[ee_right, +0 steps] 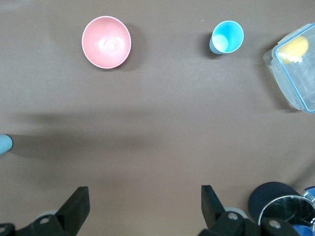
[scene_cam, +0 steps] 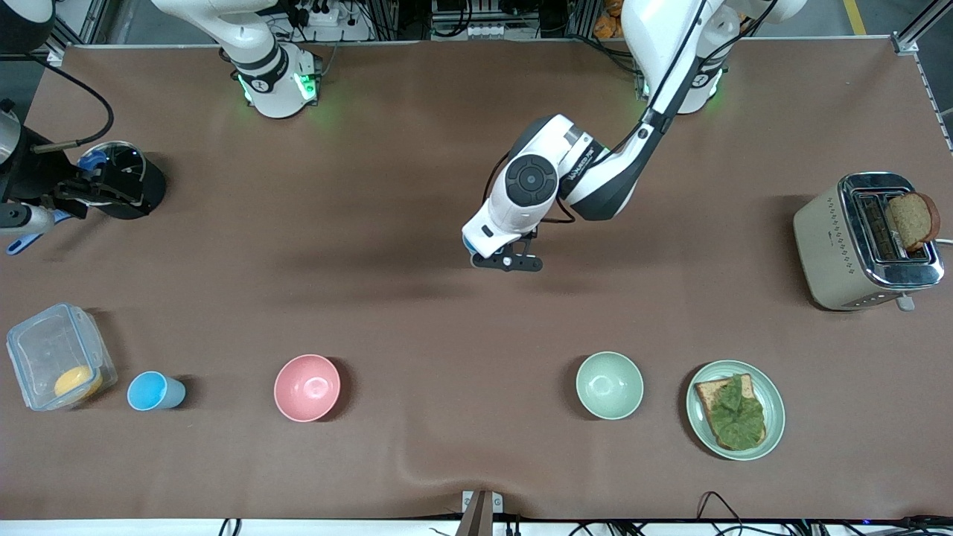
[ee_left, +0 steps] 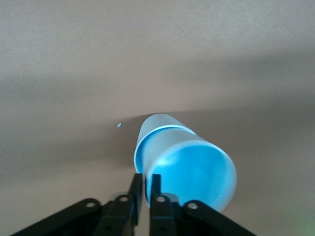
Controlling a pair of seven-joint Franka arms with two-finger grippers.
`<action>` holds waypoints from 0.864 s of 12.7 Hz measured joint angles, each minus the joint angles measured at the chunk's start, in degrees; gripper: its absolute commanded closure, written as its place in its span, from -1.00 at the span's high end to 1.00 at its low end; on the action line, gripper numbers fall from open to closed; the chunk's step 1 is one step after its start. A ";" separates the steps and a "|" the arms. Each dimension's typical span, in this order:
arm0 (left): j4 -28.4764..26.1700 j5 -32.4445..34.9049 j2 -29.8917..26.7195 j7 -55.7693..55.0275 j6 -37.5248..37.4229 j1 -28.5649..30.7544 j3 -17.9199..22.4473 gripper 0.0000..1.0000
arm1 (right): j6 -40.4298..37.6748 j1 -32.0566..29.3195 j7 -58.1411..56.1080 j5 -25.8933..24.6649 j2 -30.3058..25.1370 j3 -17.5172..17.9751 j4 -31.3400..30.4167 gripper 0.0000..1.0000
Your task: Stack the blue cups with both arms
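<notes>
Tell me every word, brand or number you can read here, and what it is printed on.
Left arm: a line of white lettering on a dark band near its wrist, too small to read.
Toaster: rows of small marks on its side, a pattern and no letters.
Blue cups, bowls, plate, container: no text.

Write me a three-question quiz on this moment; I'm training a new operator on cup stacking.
1. True or false: the left gripper is shut on the rim of a blue cup.
2. Multiple choice: the other blue cup stands between
A) the clear container and the pink bowl
B) the green bowl and the plate
C) the toaster and the plate
3. Fill in: the right gripper, over the table beside the black pot, has its fingers ____.

Key: 1 true; 2 A; 3 open.
</notes>
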 measured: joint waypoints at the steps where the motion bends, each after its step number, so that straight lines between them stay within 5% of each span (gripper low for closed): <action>1: 0.26 0.00 -0.19 -0.08 -0.44 0.10 0.03 1.00 | 0.00 0.00 0.02 -0.01 0.35 0.03 0.10 1.00; 5: 1.21 0.56 -4.08 -0.12 -5.26 1.28 0.77 1.00 | 0.05 0.03 0.05 -0.04 1.07 0.31 0.37 1.00; 11: 2.32 8.68 -18.86 0.11 -16.87 13.08 1.42 1.00 | 0.06 0.12 0.06 -0.24 1.08 0.60 0.66 1.00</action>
